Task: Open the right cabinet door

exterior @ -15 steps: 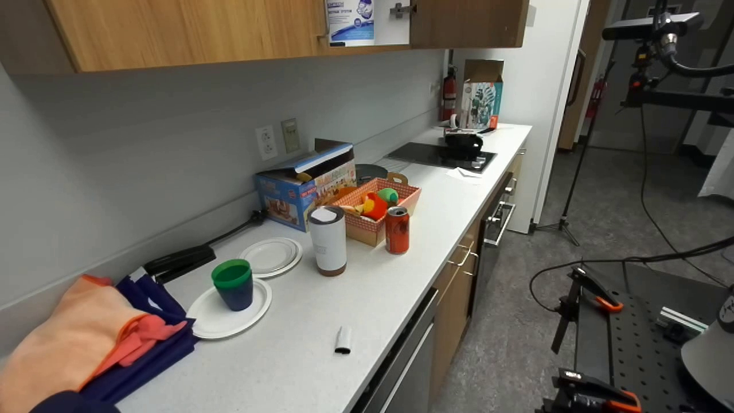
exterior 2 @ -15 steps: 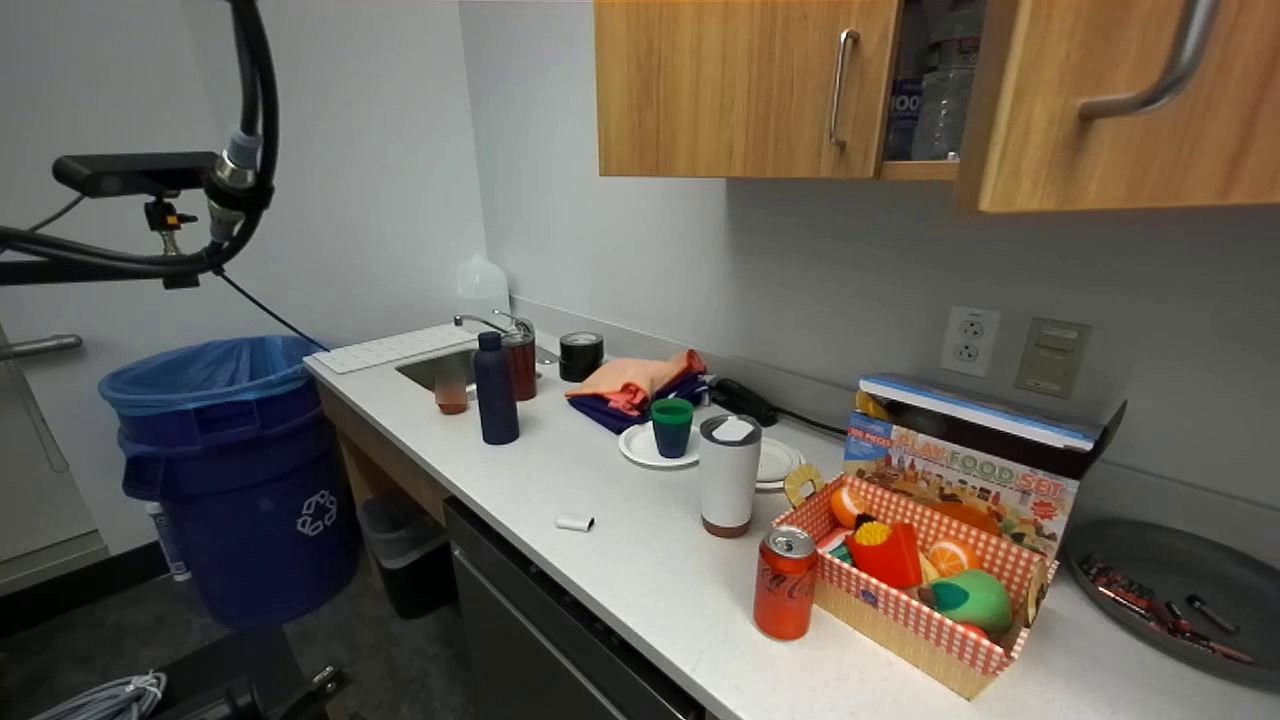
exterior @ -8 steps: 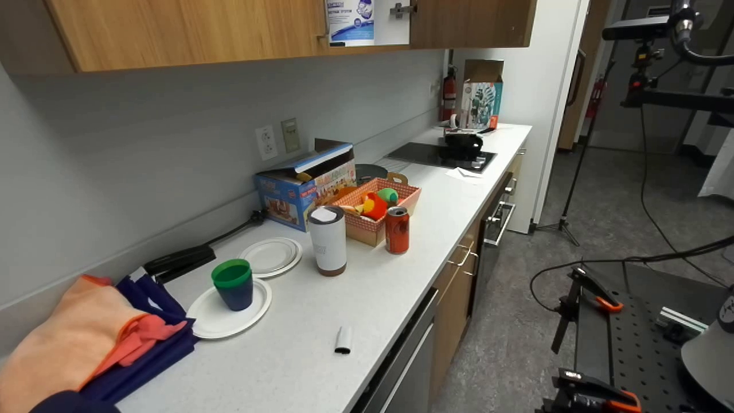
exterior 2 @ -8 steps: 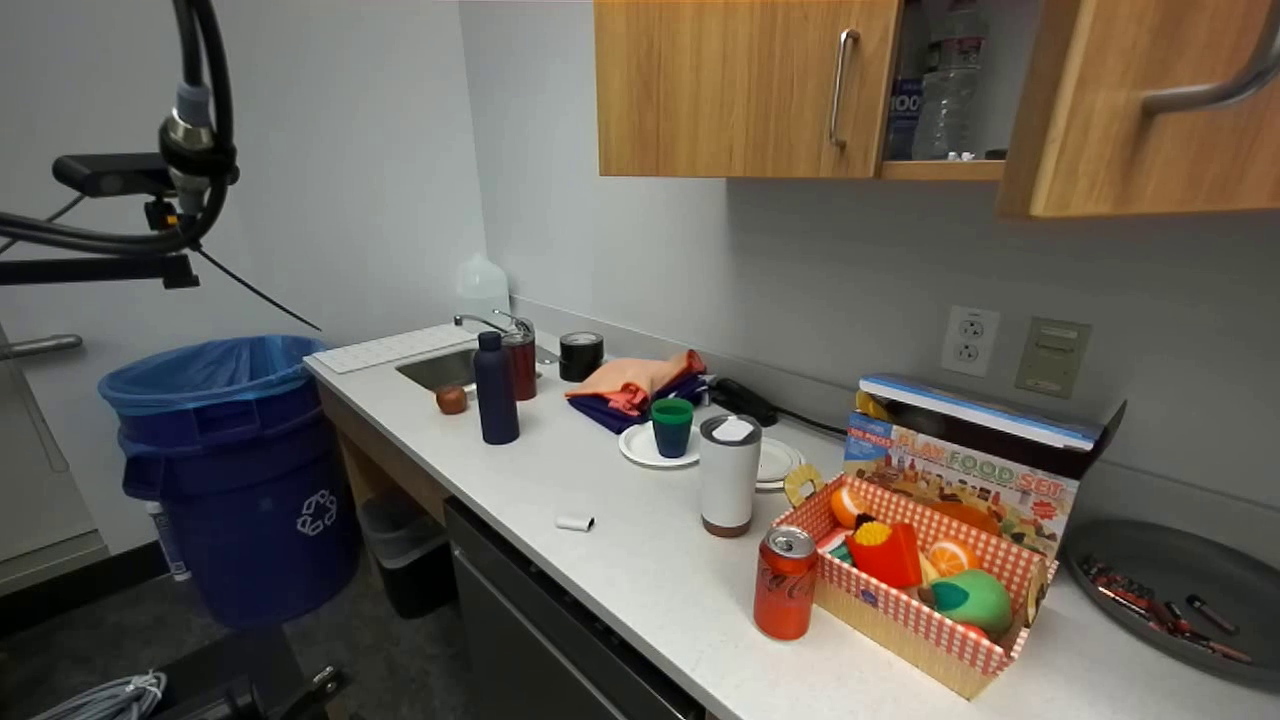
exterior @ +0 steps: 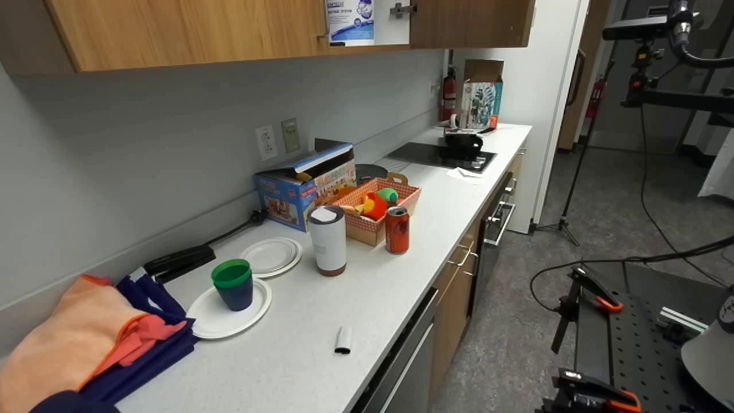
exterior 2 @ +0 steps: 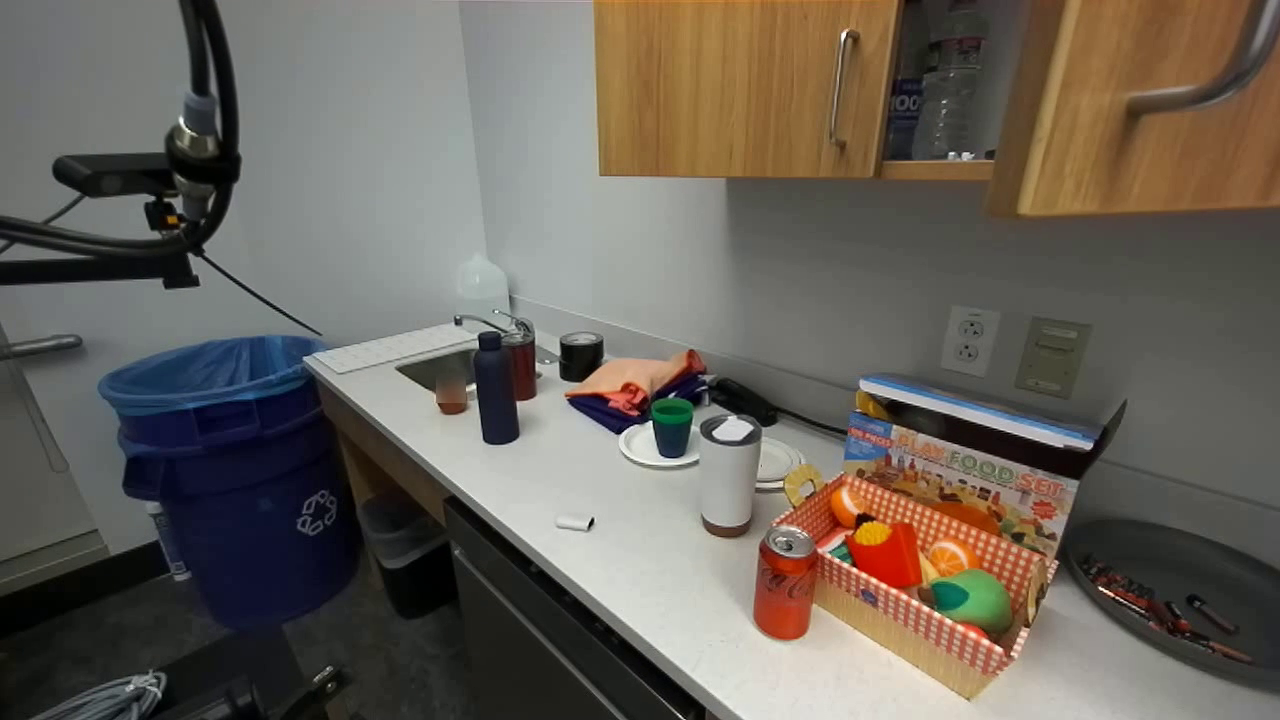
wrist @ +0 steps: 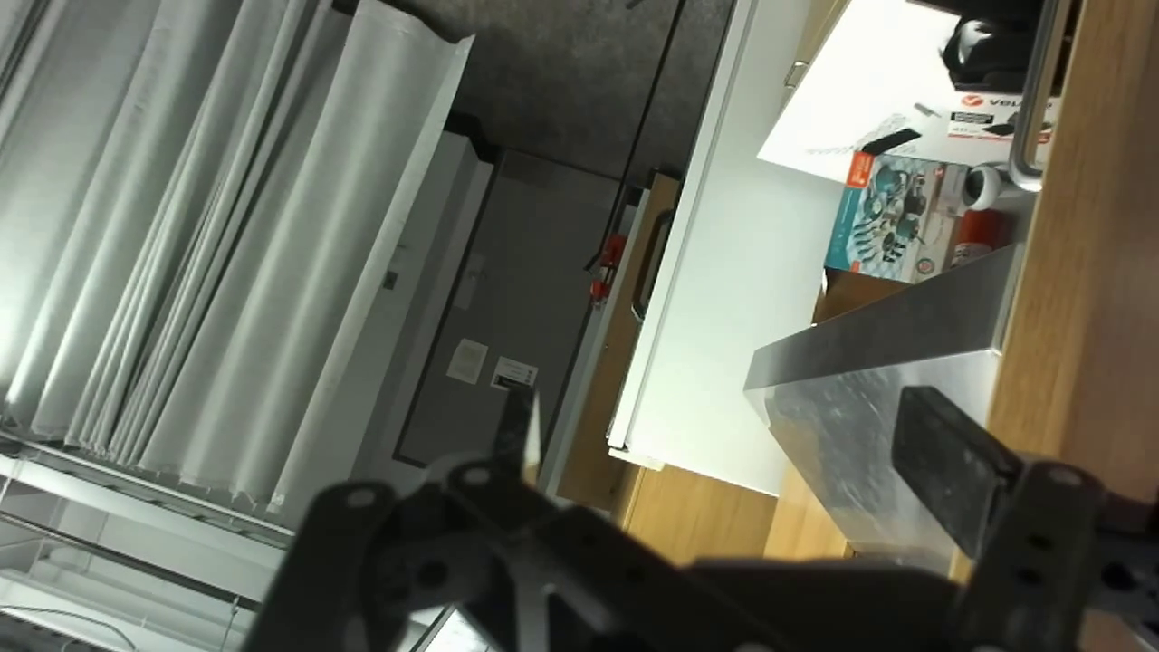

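Counter (exterior 2: 640,575): long, white.
Right cabinet door (exterior 2: 1140,160): ajar above it in both exterior views, silver handle (exterior 2: 1180,97) facing out, clear bottle (exterior 2: 950,95) showing in the gap.
Basket (exterior 2: 890,630): red-checked, holding toy food (exterior 2: 885,555).
Gripper (wrist: 729,435): fingers (wrist: 951,466) spread wide, nothing gripped, close to the door; touching, I can't tell.
Can (exterior 2: 785,590): red, upright beside the basket.

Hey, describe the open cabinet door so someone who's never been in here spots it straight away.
Look above the white counter to the light-brown wooden upper cabinet. In an exterior view, the open cabinet door is the panel at far right, with a silver bar handle. Unlike its closed neighbour door, it stands swung out.
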